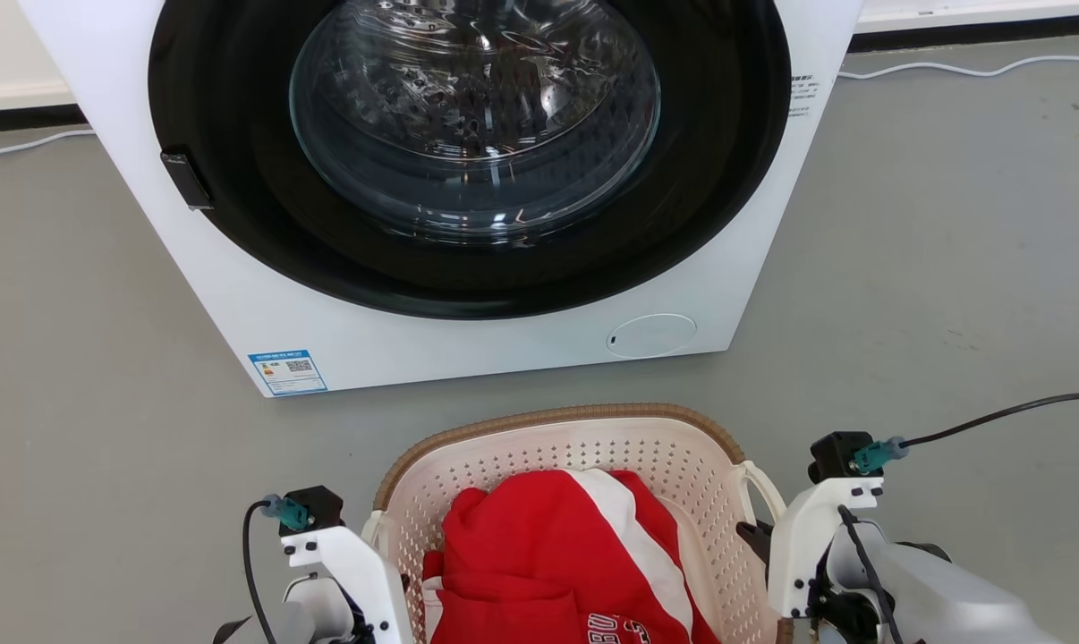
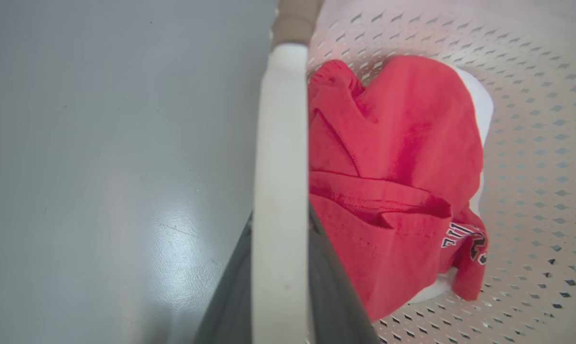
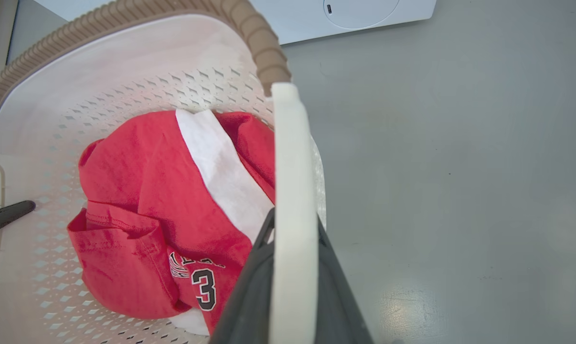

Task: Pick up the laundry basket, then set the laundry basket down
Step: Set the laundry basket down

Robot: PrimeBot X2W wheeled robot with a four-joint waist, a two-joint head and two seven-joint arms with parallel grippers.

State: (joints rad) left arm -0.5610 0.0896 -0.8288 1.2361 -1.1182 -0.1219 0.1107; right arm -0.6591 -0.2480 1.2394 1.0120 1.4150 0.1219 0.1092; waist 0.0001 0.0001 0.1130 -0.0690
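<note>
Perforated matt plastic laundry basket (image 1: 548,452); red cloth garment (image 1: 539,546); glossy glass washer door (image 1: 472,116); smooth floor (image 1: 933,268)

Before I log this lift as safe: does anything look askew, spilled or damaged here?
Nothing stands out. The laundry basket looks intact, the red-and-white shirt lies wholly inside it, nothing is spilled on the floor, and the left gripper and right gripper each clamp a side handle.

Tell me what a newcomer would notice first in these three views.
The white washing machine, with its big dark round door, dominates the top of the head view. Below it, the laundry basket holds a bright red and white garment printed with a 3. The left gripper and right gripper each straddle one of the basket's white side handles.
</note>
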